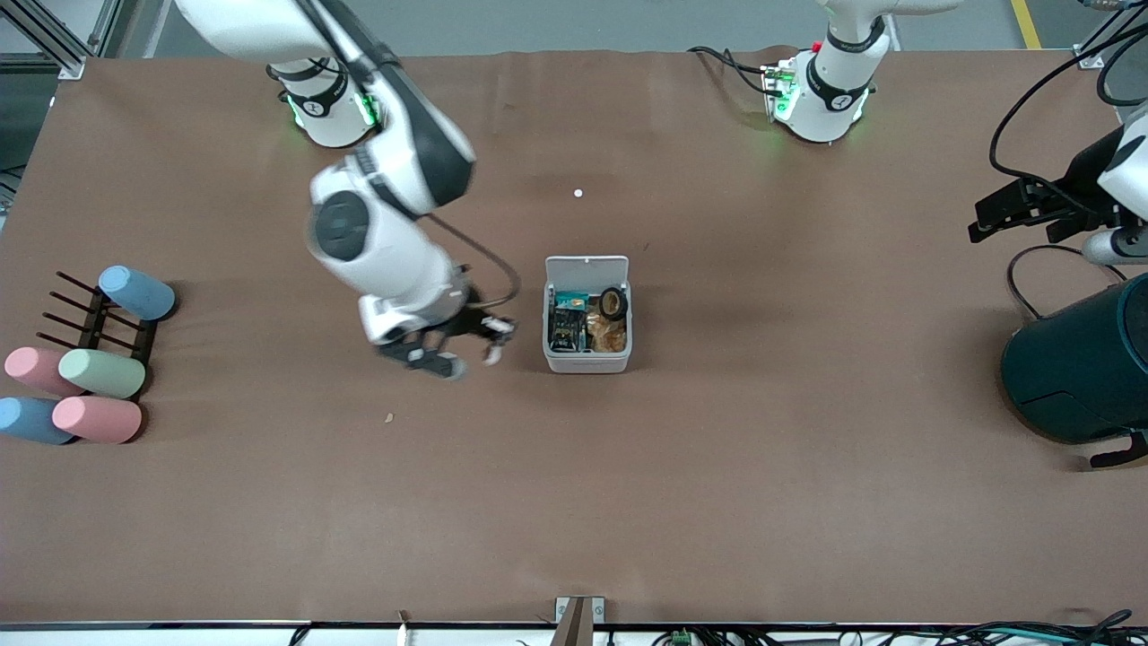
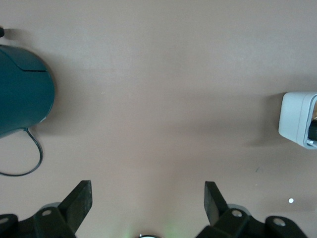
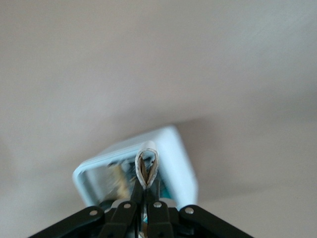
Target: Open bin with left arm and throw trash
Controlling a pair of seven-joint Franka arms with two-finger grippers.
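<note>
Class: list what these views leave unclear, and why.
- Front view: right gripper, over the table beside the bin, is motion-blurred.
- Right wrist view: the white loop it pinches is too blurred to identify.
- Left wrist view: the edge cuts off the bin; open left gripper is over the table.

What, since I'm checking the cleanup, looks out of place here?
A tiny tan scrap lies loose on the table, nearer the front camera than the open bin; pastel cups are in place on their rack.
</note>
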